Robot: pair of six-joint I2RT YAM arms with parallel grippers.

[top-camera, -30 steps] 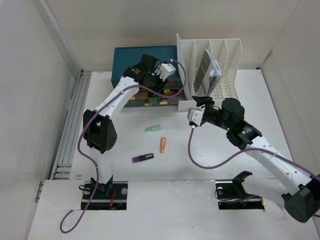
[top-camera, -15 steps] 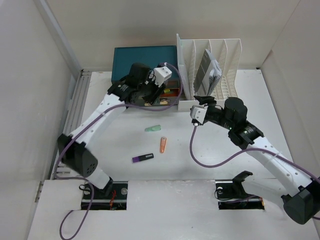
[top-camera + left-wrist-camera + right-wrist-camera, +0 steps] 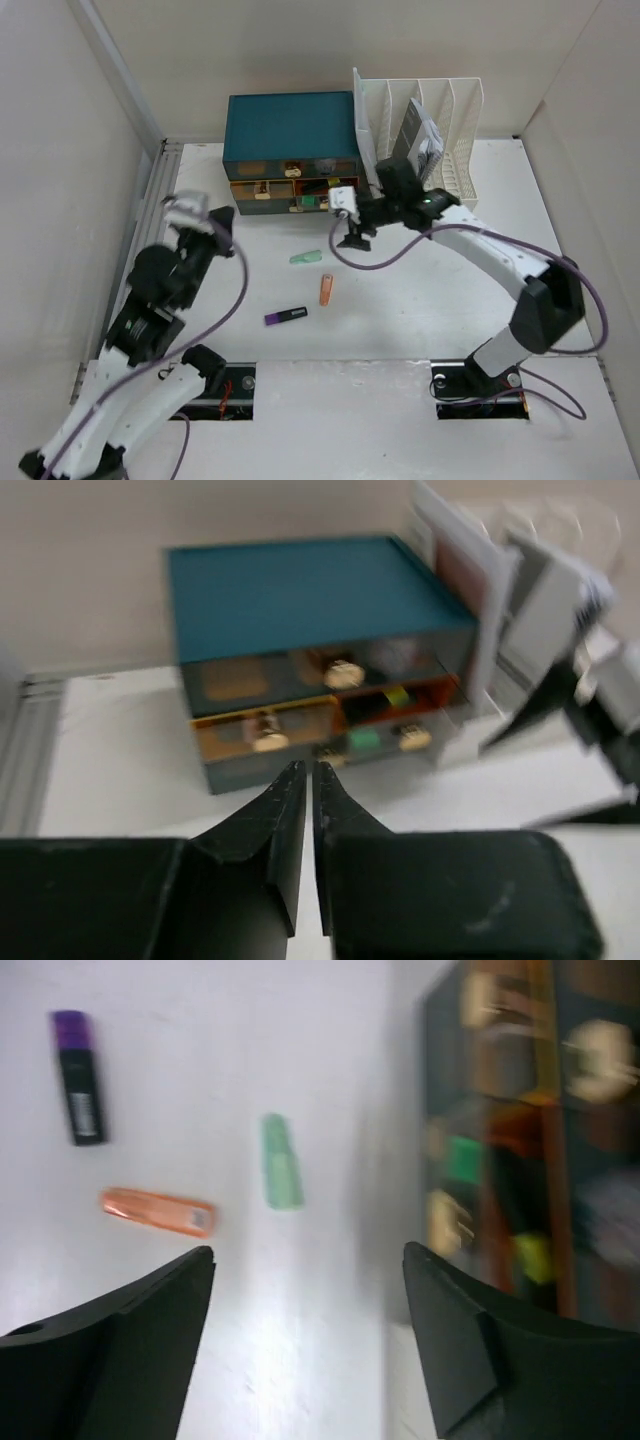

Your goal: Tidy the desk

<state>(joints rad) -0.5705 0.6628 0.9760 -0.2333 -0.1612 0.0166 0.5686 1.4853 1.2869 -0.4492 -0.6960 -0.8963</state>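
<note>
Soft, even white light, with the wrist views smeared by motion.
The overhead view is sharp except for the moving arms, and evenly bright; the right arm (image 3: 480, 243) casts only a faint, diffuse shadow on the desk (image 3: 420, 300). The left wrist view softens the teal drawer box (image 3: 300, 630) and smears its right side. The right wrist view streaks the drawers, yet the orange marker (image 3: 158, 1211) stays fairly legible.
</note>
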